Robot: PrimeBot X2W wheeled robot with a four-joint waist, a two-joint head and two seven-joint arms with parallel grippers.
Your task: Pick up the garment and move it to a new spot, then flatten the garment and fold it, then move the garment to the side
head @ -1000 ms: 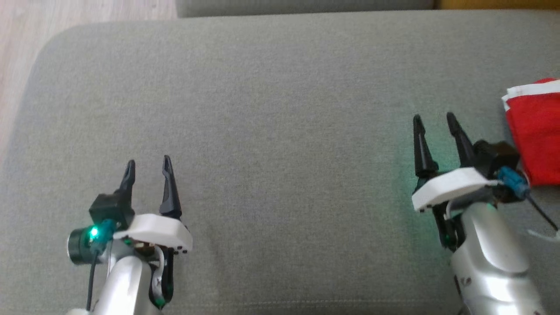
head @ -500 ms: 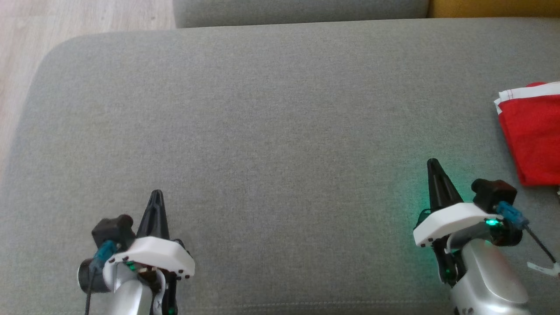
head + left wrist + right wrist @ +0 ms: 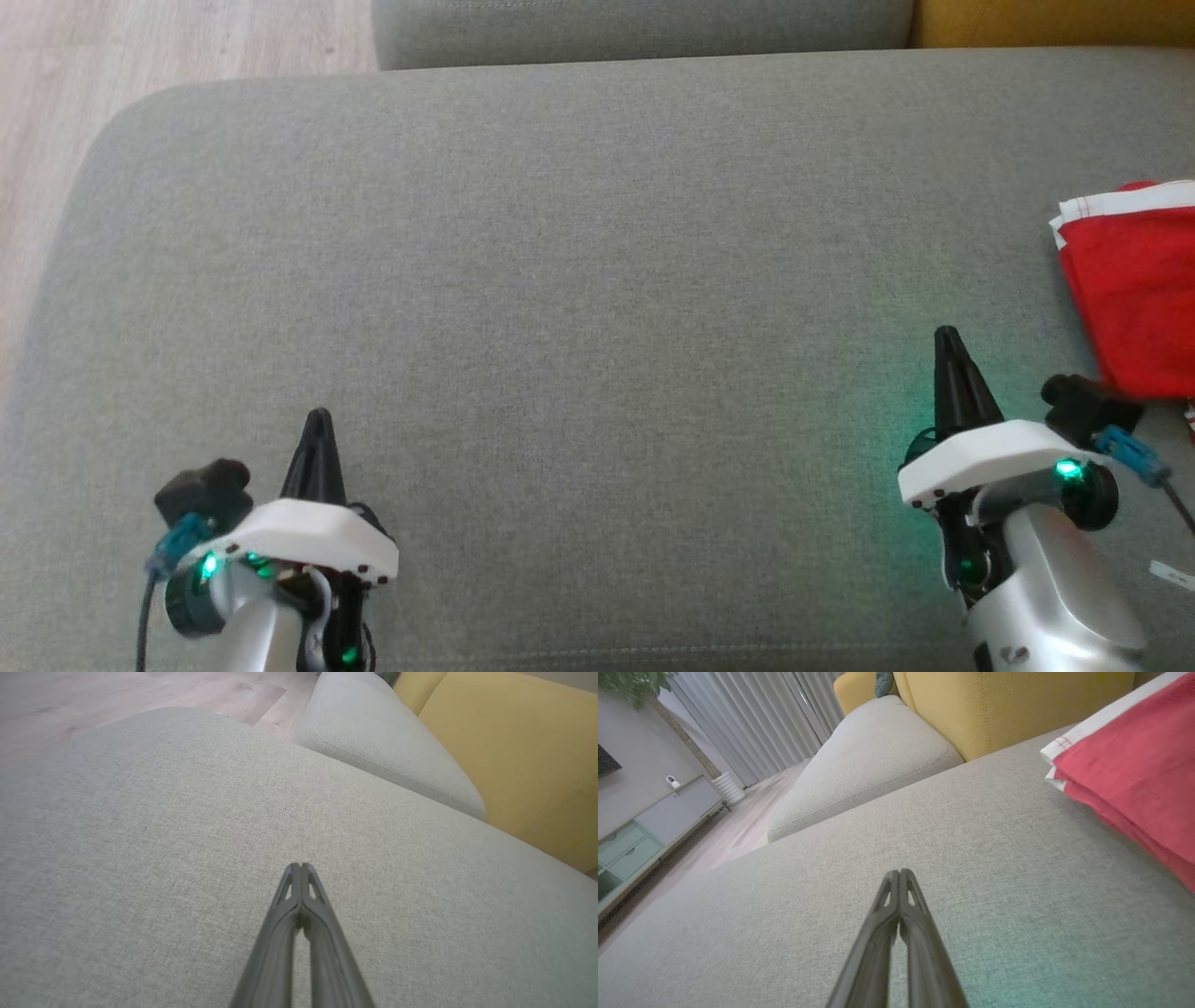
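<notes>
Upper left of the head view: a strip of pale wood floor, showing past the rounded corner of the grey sofa seat, which takes up most of the frame. Lower left: left gripper, jaws pressed together into one dark point with nothing between them, low over bare upholstery; whether it touches cannot be told. Lower right: right gripper, jaws likewise pressed together and empty. Right edge, middle: the garment, red with a white hem, lying folded in layers on the seat, just beside the right gripper. It is probably light, soft and limp, and the layers could slide apart. The near white-hemmed corner, pinched through every layer, looks the best hold. Its far side is cut off by the frame, and what kind of garment it is cannot be made out. Top right corner: a yellow cushion.
</notes>
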